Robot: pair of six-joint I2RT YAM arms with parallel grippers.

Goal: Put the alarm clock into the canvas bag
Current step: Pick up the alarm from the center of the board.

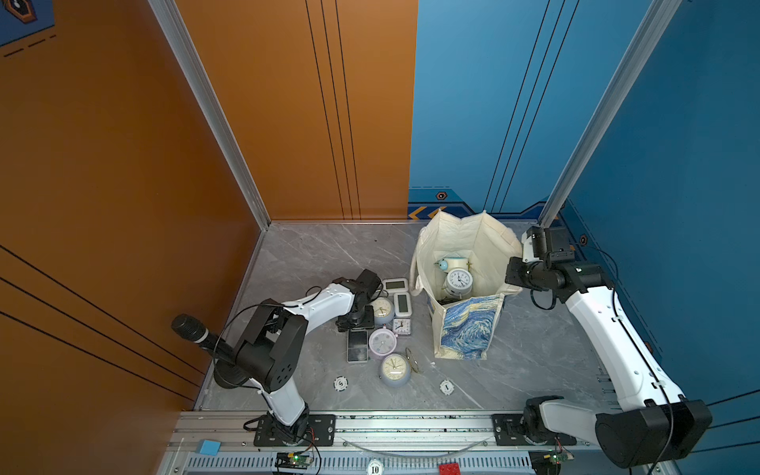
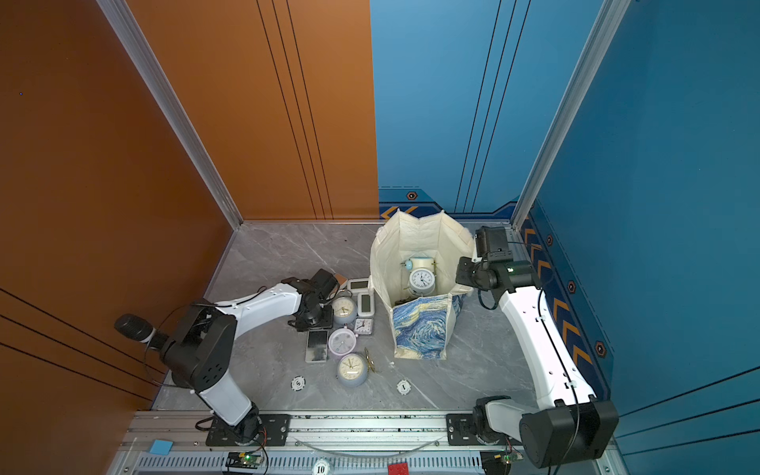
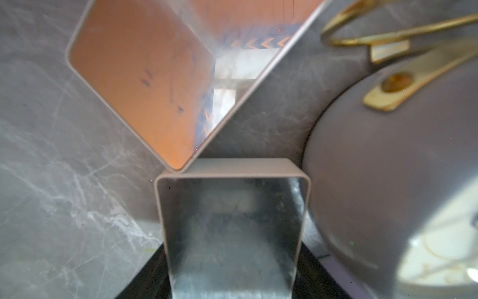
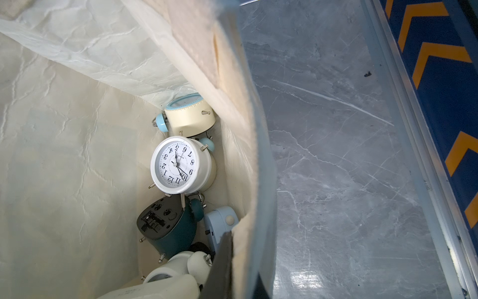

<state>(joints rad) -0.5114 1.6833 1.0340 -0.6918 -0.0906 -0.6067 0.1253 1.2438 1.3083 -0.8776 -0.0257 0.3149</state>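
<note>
The bag (image 1: 464,329) stands upright and open toward the right rear of the tabletop (image 1: 312,255), its printed side facing the front rail. The right pincer (image 1: 512,274) is closed on the bag's right rim. The right wrist view looks down along that wall to the clocks on the bag's floor. A white clock (image 4: 178,165) lies face up in the middle, with a cream clock (image 4: 190,117) with pale blue bells on one side. A teal clock (image 4: 168,227) lies on the other side, showing its black back, and paler ones are partly hidden past it. Left of the bag and apart from it, more clocks lie loose in a cluster. Among them are two digital clocks (image 1: 395,284), a lilac clock (image 1: 382,341) and two round blue-grey clocks (image 1: 395,370). The left pincer (image 1: 355,325) is low at the cluster's left edge, closed on a mirrored slab (image 1: 357,347) that lies flat beside the lilac clock. In the left wrist view a mirrored piece (image 3: 232,220) sits between the dark jaws, its corner meeting another mirrored rectangle. The jaws press on it.
</note>
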